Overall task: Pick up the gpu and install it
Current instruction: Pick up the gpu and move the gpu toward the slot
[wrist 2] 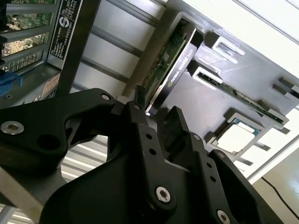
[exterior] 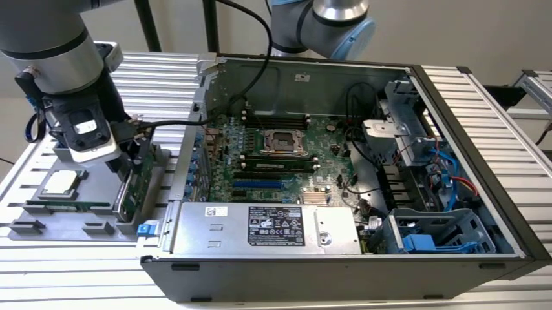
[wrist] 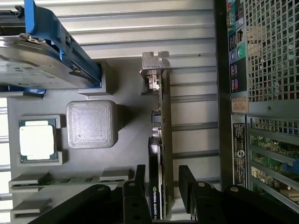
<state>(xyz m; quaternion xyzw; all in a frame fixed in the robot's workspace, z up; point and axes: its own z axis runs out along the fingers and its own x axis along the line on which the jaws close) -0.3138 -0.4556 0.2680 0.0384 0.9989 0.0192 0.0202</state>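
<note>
Soft, even light fills the exterior view; the inside of the computer case (exterior: 345,278) sits in mild shadow. In the second wrist view the table (wrist 2: 261,18) burns out to white glare; the dark gripper (wrist 2: 157,108), close to the lens, looks soft and underlit.
</note>
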